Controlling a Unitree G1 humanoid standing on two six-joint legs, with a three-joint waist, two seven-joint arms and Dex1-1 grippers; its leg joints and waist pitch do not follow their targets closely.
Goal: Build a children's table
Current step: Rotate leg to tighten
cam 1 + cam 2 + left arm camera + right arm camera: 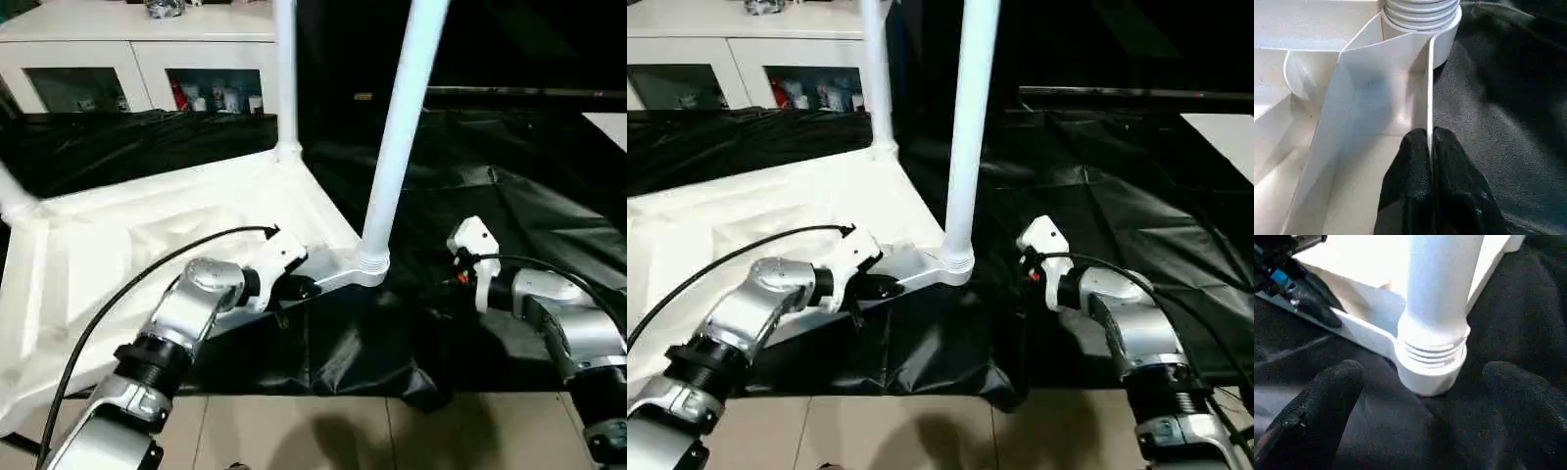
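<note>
Tabletop (147, 245) lies underside up on black sheet (1097, 196), two legs standing in right-side corners. Left gripper (1429, 147) pinched shut on rim wall near front-right corner, probably to steady top. Right gripper (1422, 406) spread wide, empty, facing near leg (397, 147) at socket (not touching). Free sheet right of corner gives room.

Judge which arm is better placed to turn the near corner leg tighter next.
Right, probably. The right gripper is open with the near leg straight ahead of its fingers, while the left gripper is shut on the tabletop rim, steadying it.
</note>
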